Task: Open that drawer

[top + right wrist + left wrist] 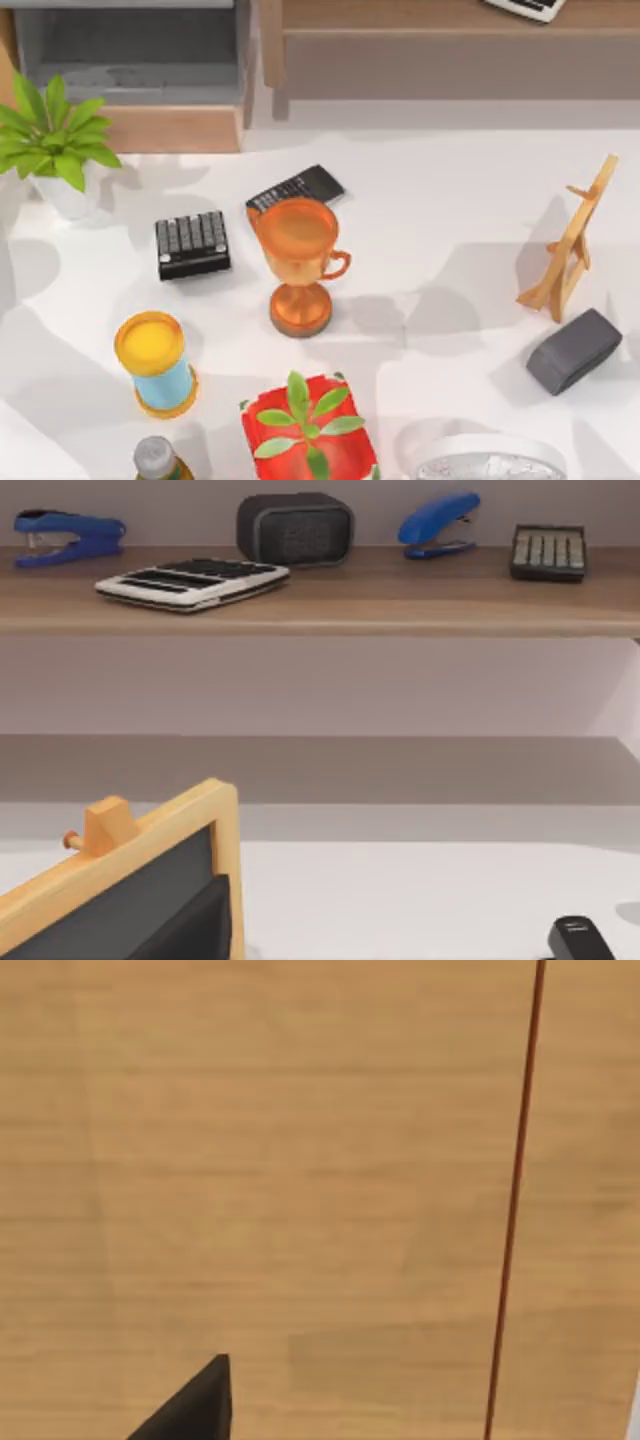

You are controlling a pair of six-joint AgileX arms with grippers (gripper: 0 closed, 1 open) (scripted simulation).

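Drawer (150,70) at upper left of the top view, grey interior exposed, tan front toward the desk (450,200). Left hand (190,1410) close against tan wood; finger state cannot be told. Risk: slipping off, or nudging the potted plant (50,135) beside it.

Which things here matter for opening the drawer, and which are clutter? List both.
For the job:
drawer, its dark inside showing in the top view
left end effector, close against a wood panel

Clutter:
trophy
potted plant
calculator
small chalkboard easel
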